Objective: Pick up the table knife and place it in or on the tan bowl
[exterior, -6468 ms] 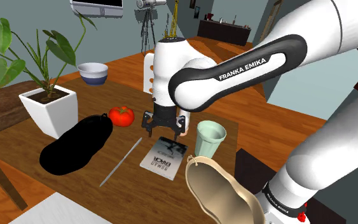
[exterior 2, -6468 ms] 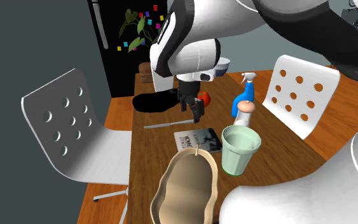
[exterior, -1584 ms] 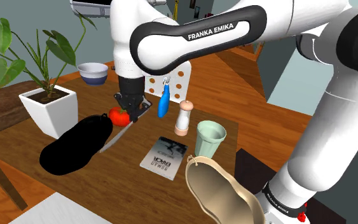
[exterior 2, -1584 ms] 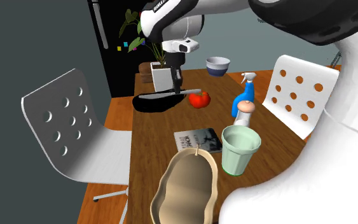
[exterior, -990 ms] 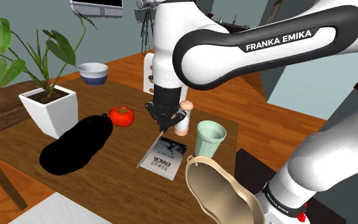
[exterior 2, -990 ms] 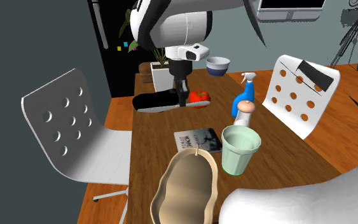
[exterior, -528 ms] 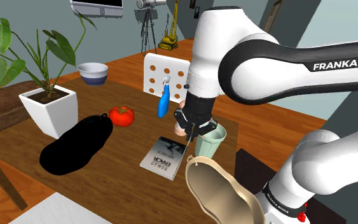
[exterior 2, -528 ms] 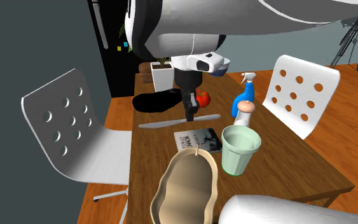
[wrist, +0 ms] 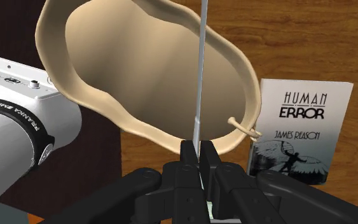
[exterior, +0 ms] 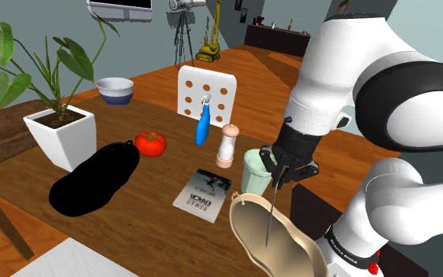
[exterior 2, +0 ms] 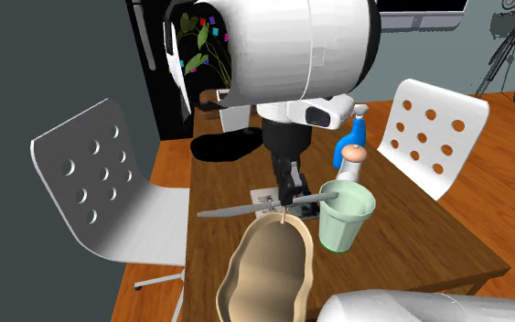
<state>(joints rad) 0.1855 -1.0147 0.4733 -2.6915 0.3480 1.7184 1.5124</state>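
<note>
Table knife (wrist: 199,76) is clamped partway along between the tool's (wrist: 198,153) fingers. It hangs in the air with its blade running out over the tan bowl's (wrist: 126,70) hollow, apparently not touching it. Step in hand: placing. Next move calls for lowering toward the bowl and opening the fingers; the long knife will likely rest across the rim. Human Error book (wrist: 298,127) and green cup (exterior: 256,169) sit just beside the bowl on the table (exterior: 156,224).

Book (wrist: 298,130) w/ "HUMAN ERROR", "JAMES REASON"
</note>
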